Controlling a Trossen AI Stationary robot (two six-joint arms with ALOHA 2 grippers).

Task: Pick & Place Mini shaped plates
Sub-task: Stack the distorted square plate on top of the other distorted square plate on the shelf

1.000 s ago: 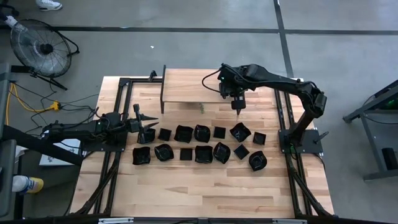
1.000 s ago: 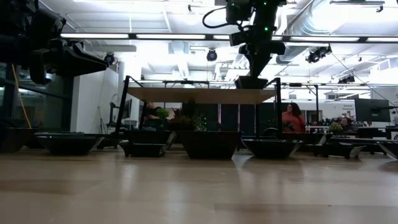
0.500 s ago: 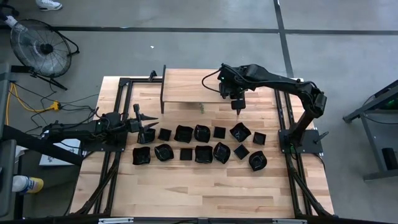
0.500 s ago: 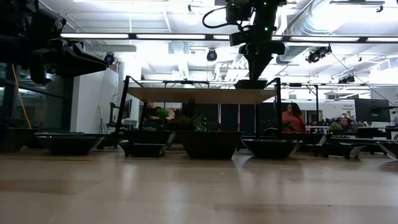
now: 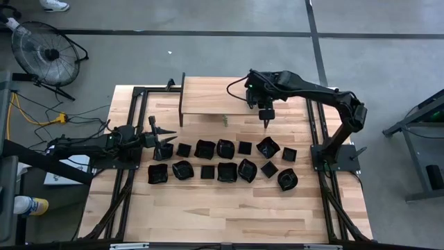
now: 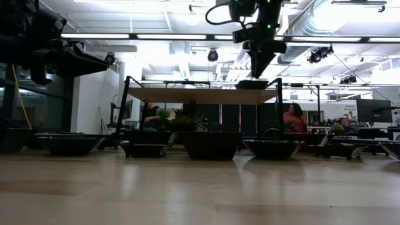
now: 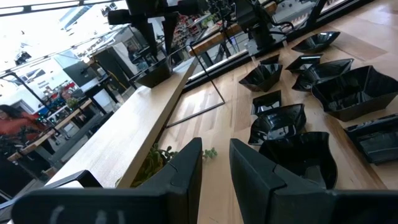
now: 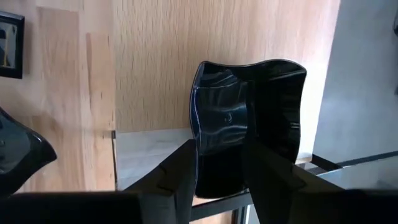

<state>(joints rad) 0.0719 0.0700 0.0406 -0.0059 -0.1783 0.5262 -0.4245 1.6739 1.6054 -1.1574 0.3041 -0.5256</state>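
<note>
At the table's left edge the left gripper [image 5: 161, 137] waited well above the table, just beside the leftmost of the mini shaped plates [image 5: 222, 160]; its two fingers [image 7: 180, 177] stood a narrow gap apart with nothing between them. The plates lay in two loose rows across the middle of the wooden table [image 5: 229, 215], glossy black and of mixed outline (square, scalloped, angular), most of them close together or touching. From table height they showed as a line of dark dishes [image 6: 209, 144] in front of the raised wooden shelf [image 6: 203, 95].

That shelf [image 5: 211, 97] stood at the table's far side, and near its right end sat one wavy-rimmed plate [image 8: 249, 124], flat on the board by the corner. The right gripper [image 5: 265, 119] hung directly above it, pointing down. Its fingers [image 8: 177, 171] were parted and stood at one side of the plate, by its rim, without clamping it, and in the low view the tip [image 6: 259, 65] reached down to the dish [image 6: 252, 84] on the shelf.
</note>
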